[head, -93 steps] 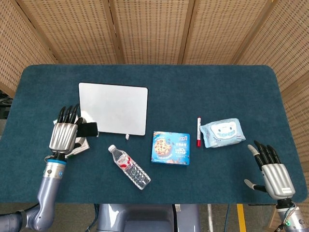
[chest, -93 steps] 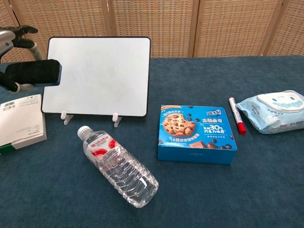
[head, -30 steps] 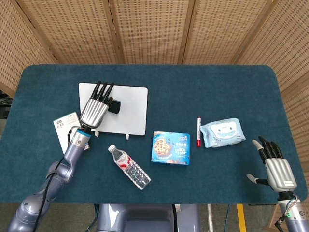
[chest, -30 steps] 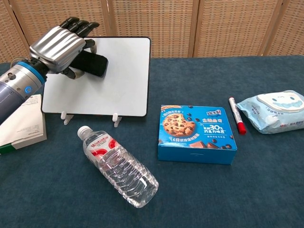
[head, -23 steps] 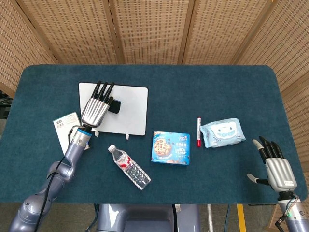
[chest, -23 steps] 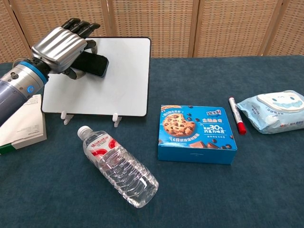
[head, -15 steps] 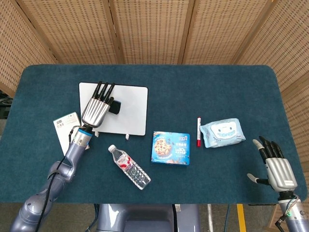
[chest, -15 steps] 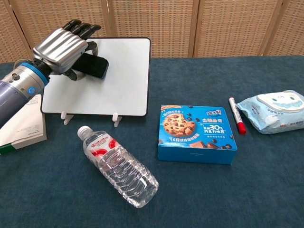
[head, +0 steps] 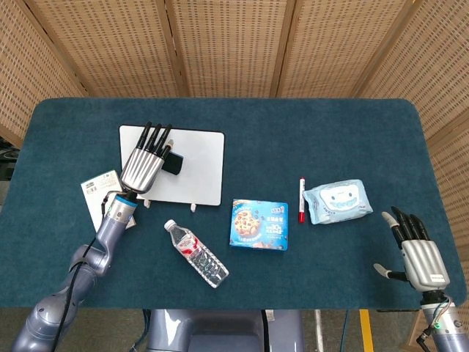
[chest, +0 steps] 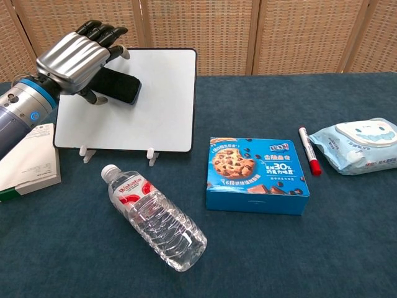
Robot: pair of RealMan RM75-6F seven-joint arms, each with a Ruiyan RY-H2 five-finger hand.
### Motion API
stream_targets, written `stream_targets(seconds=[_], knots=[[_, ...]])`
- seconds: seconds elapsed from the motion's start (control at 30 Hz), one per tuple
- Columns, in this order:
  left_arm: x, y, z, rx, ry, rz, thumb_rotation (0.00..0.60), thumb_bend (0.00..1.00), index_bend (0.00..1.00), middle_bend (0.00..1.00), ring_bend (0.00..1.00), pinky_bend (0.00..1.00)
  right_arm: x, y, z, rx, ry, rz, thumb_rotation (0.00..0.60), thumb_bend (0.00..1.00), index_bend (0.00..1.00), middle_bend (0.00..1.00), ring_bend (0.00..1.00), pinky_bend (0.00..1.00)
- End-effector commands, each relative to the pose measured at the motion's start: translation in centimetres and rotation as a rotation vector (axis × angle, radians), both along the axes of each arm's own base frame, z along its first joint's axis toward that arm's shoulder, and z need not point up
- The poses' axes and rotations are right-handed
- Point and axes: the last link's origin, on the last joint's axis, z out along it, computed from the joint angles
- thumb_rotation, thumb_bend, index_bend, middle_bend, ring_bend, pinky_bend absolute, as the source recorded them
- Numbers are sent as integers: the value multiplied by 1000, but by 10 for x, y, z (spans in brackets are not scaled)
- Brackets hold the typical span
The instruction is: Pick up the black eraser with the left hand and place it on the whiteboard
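Observation:
The black eraser point(head: 174, 164) point(chest: 121, 87) lies on the left part of the whiteboard point(head: 198, 172) point(chest: 161, 99), which stands on small feet at the table's left. My left hand point(head: 144, 165) point(chest: 71, 56) hovers over the eraser's left end with its fingers stretched out and lifted off the top. Its thumb stays near the eraser's lower edge, and part of the eraser is hidden under the palm. My right hand point(head: 418, 253) rests open at the table's front right corner, holding nothing; it appears only in the head view.
A water bottle point(head: 196, 253) point(chest: 155, 217) lies in front of the whiteboard. A blue cookie box point(head: 259, 224) point(chest: 257, 175), a red marker point(head: 301, 199) point(chest: 309, 158) and a wipes pack point(head: 337, 202) point(chest: 360, 146) sit to the right. A white box point(head: 99, 194) point(chest: 25, 161) is beneath my left forearm.
My left hand carried the eraser from beside the white box onto the whiteboard. In the last half second its fingers straightened and drew up and left, while the eraser stayed put.

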Motion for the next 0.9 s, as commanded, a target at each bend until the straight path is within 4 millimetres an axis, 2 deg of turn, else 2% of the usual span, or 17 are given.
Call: stream_targets(seconds=[0.03, 0.13, 0.2, 0.4, 0.53, 0.7, 0.9], knots=[[-1, -2, 2, 1, -23, -5, 600, 91, 92, 0, 0, 0, 0, 0, 1, -3, -1, 2, 600, 53, 0, 0, 0, 0], [1, -6, 5, -2, -73, -23, 600, 32, 41, 0, 0, 0, 0, 0, 1, -5, -2, 3, 600, 53, 0, 0, 0, 0], [1, -12, 10, -21, -165, -47, 600, 8, 12, 0, 0, 0, -1, 0, 1, -2, -3, 1, 600, 53, 0, 0, 0, 0], [-11, -33, 32, -36, -319, -70, 600, 0, 0, 0, 0, 0, 0, 1, 3, -8, -7, 5, 600, 53, 0, 0, 0, 0], [-28, -69, 59, -64, -367, -6, 600, 0, 0, 0, 0, 0, 1, 2, 5, -15, -8, 8, 600, 53, 0, 0, 0, 0], [-46, -125, 88, -82, -360, 238, 600, 0, 0, 0, 0, 0, 0, 3, 6, -20, 3, 1, 600, 53, 0, 0, 0, 0], [-63, -175, 103, -83, -365, 387, 600, 0, 0, 0, 0, 0, 2, 4, 5, -16, 17, -2, 600, 53, 0, 0, 0, 0]])
